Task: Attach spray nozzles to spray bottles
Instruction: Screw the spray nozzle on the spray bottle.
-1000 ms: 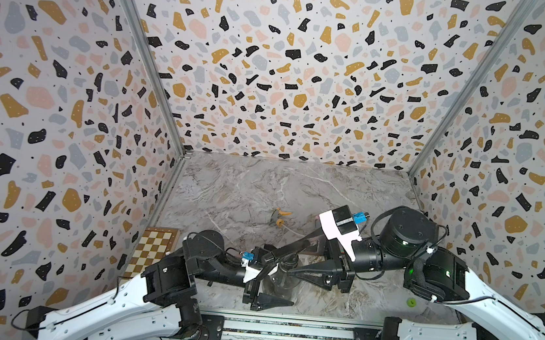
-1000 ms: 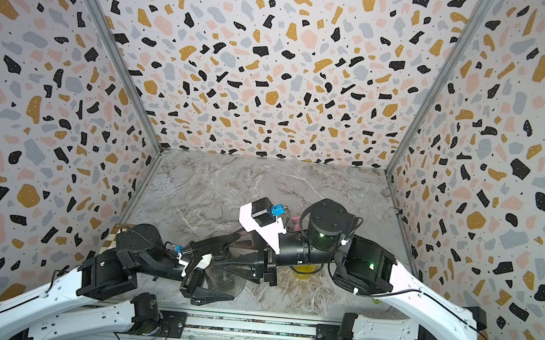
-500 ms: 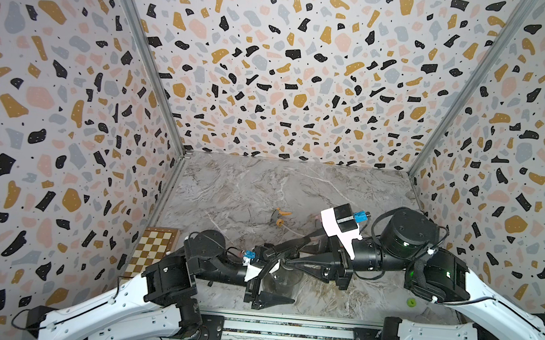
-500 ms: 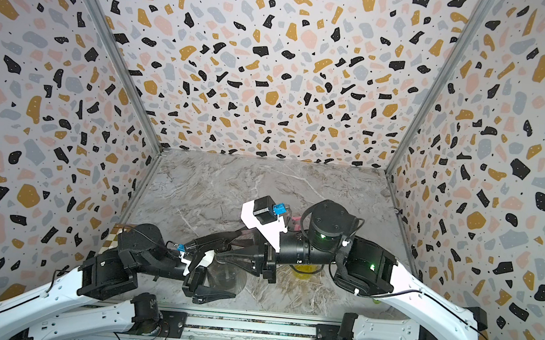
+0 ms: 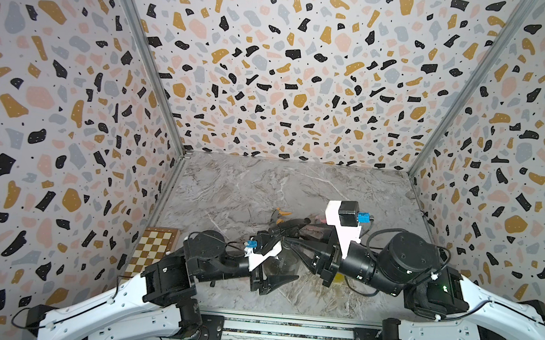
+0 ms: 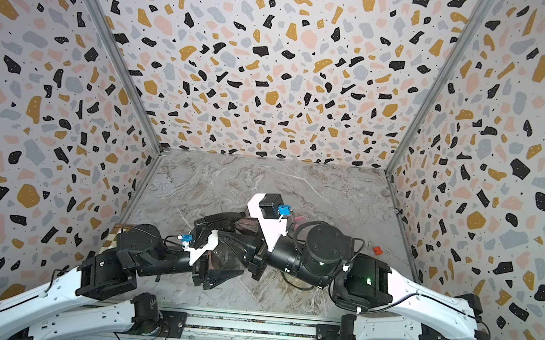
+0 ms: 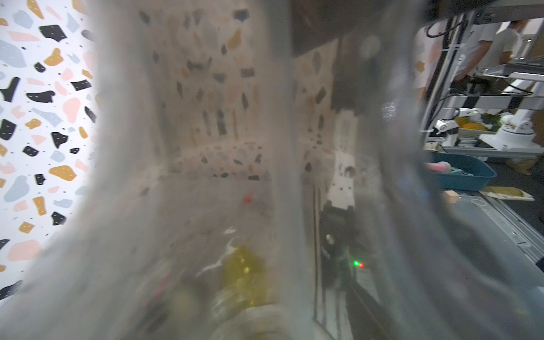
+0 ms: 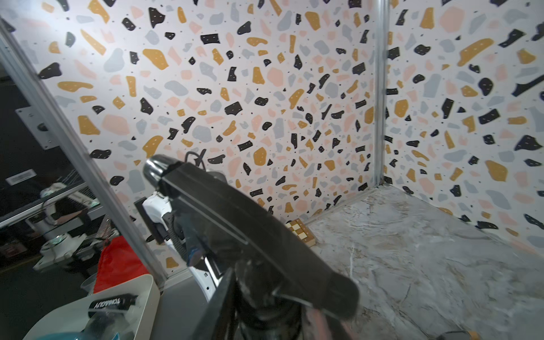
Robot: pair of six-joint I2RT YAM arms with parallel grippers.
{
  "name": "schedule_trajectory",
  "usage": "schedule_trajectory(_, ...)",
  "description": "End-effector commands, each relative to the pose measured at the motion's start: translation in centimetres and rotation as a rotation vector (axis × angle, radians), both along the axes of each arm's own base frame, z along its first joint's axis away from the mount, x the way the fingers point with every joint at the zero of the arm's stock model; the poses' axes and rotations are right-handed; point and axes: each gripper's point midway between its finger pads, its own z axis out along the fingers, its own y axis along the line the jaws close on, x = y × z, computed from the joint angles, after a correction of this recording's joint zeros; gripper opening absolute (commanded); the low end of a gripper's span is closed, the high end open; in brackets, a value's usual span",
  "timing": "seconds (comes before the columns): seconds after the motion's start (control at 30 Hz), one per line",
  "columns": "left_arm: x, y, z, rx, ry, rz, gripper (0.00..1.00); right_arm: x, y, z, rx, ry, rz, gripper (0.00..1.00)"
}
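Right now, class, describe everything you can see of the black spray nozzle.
The black spray nozzle is an all-black trigger head of matte plastic, long, with moulded ridges along its side. Its collar looks scuffed whitish. In both top views it sits at the neck of the smoky grey bottle, which the left gripper holds. The right gripper is closed on the collar. No dip tube can be made out.

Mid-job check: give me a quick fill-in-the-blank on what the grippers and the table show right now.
The left gripper is shut on the smoky bottle, which is dark ___.
The nozzle in the right gripper is all ___.
The checkerboard lies on the robot's ___ side.
The half-hidden bottle beneath the right arm is ___.
Missing: grey, black, left, yellow.
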Motion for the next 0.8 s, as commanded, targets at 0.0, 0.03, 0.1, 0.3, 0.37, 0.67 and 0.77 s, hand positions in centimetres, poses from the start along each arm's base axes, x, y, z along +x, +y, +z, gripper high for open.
schedule_trajectory(0.0, 3.1, 0.8, 5.6, -0.184, -0.064, 0.176, 0.00, -0.9, 2.7, -8.8, -0.266, 0.119, -0.068, 0.22)
schedule_trajectory(0.03, 3.2, 0.8, 5.5, -0.181, -0.062, 0.179, 0.00, -0.8, 2.9, -9.1, -0.273, 0.123, -0.092, 0.22)
schedule_trajectory(0.1, 3.2, 0.7, 5.3, -0.176, -0.061, 0.176, 0.00, -0.5, 3.3, -9.3, -0.275, 0.137, -0.117, 0.22)
schedule_trajectory(0.3, 2.1, 0.6, 5.0, -0.167, -0.056, 0.122, 0.00, -0.7, 2.9, -6.4, -0.216, 0.079, -0.097, 0.30)
schedule_trajectory(0.37, 1.5, 0.5, 4.9, -0.162, -0.054, 0.086, 0.00, -1.2, 2.0, -4.3, -0.162, 0.030, -0.053, 0.35)
schedule_trajectory(0.67, 0.1, 0.7, 4.1, -0.137, -0.055, 0.016, 0.00, -4.7, -3.9, 0.5, -0.001, -0.125, 0.157, 0.63)
schedule_trajectory(0.77, -1.3, 0.6, 3.9, -0.129, -0.064, -0.058, 0.00, -5.1, -4.8, 1.0, 0.004, -0.125, 0.253, 0.64)
